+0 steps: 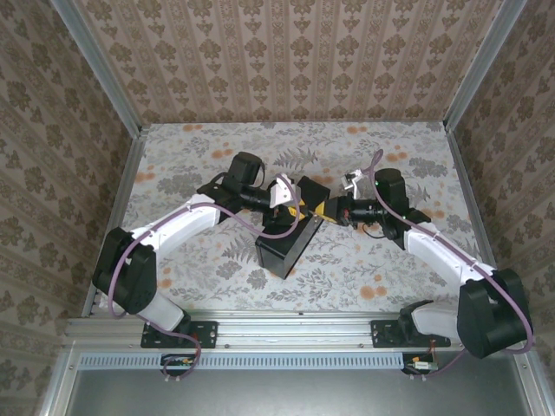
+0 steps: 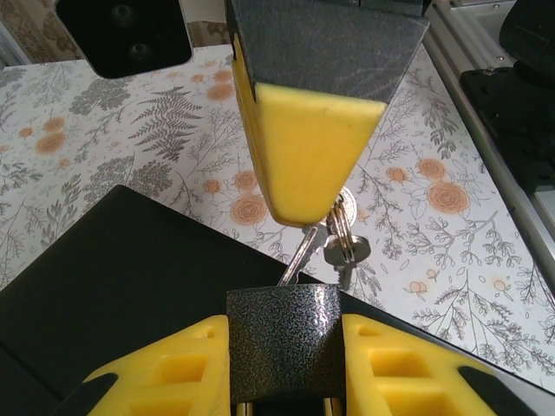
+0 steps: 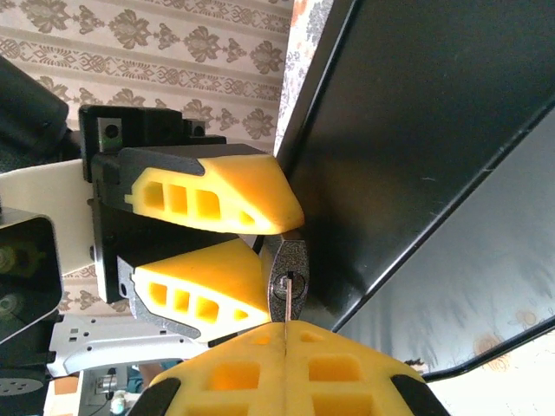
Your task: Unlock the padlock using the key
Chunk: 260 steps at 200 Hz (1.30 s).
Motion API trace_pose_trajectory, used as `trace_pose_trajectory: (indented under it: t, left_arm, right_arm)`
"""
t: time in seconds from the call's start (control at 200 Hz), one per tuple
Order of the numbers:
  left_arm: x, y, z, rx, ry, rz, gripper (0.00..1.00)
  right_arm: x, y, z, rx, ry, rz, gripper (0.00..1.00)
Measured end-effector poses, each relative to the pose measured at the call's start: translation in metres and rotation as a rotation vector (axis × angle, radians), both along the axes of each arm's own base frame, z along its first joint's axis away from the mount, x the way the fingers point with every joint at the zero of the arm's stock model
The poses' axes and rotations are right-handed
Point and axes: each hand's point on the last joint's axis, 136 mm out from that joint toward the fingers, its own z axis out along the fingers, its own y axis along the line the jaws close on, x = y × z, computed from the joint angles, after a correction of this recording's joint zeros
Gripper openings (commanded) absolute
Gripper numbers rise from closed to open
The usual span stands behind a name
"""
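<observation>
Over the middle of the flowered table (image 1: 390, 260) the two arms meet nose to nose, the left gripper (image 1: 295, 206) reaching in from 9 o'clock and the right gripper (image 1: 327, 211) from 3 o'clock. The black box (image 1: 282, 247) lies just at 7 o'clock of that meeting point, partly under the left wrist. In the left wrist view the padlock (image 2: 282, 334), a dark body with a grainy finish, sits at 6 o'clock, pinched on both sides between the left gripper's yellow fingers (image 2: 173, 368), whose jaws are drawn in only as far as the lock's width allows. From 12 o'clock the right gripper's yellow finger (image 2: 312, 147) points down at it. Below its tip the key (image 2: 299, 256) slants toward the top of the lock, with a key ring (image 2: 344, 232) carrying a second key hanging at 3 o'clock of it. In the right wrist view the right gripper (image 3: 284, 338) has its jaws pressed together with no gap, the thin blade of the key (image 3: 284, 308) rising from between them into the keyhole of the padlock (image 3: 290, 273). The lock is held there by the left gripper (image 3: 279, 241) coming in from 9 o'clock. The black box (image 3: 434, 130) takes up the side from 12 to 4 o'clock.
</observation>
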Motion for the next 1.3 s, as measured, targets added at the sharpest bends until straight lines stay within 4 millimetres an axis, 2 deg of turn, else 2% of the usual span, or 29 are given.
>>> trace_pose_trajectory:
  t: [0.155,0.43,0.735,1.115,1.3]
  left_arm:
    - [0.001,0.001,-0.001,0.008,-0.016,-0.002,0.25]
    - [0.001,0.003,0.0,0.037,-0.043,-0.01,0.24]
    - [-0.006,0.004,-0.001,0.038,-0.036,-0.044,0.31]
    - [-0.007,0.003,-0.001,0.038,-0.023,-0.037,0.29]
    - [-0.008,-0.001,-0.001,0.011,-0.002,-0.028,0.34]
  right_arm:
    - [0.002,0.001,-0.003,-0.004,0.012,-0.001,0.0]
    - [0.008,0.002,0.002,-0.01,0.022,-0.009,0.0]
    - [0.011,0.001,0.003,-0.014,0.031,0.029,0.0]
    - [0.014,-0.001,0.002,-0.03,0.024,0.05,0.0]
    - [0.011,-0.005,0.003,-0.018,0.003,0.023,0.0]
